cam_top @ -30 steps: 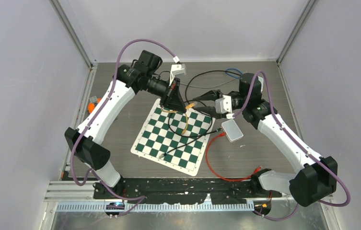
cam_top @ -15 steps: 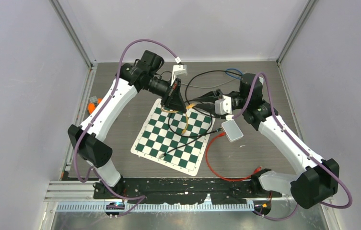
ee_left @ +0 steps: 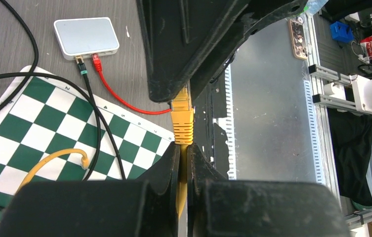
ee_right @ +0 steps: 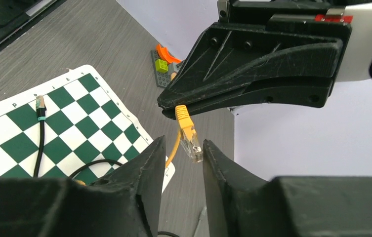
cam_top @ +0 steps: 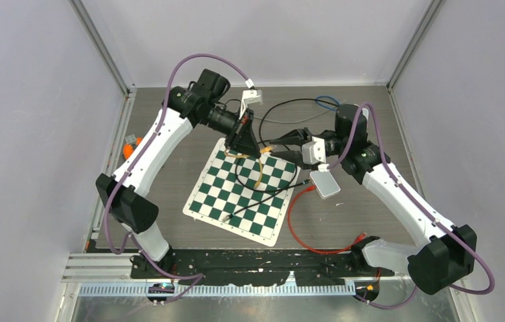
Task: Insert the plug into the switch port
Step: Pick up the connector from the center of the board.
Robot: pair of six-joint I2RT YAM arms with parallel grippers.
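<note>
Left arm (cam_top: 152, 144), right arm (cam_top: 397, 194): white link shells, black joint housings, purple cable (cam_top: 199, 58) looped along each. Fingers (ee_right: 263, 64) black, wedge-shaped, ribbed, screw holes. White wrist camera block (cam_top: 250, 98).

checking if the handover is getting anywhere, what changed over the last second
Very little. The right arm shifted slightly toward the near edge, and the left arm's elbow swung slightly inward. Nothing was taken hold of or let go. The right tool is open around the yellow plug, the left tool kept its grip on the yellow cable, and the switch and chessboard stayed put.
</note>
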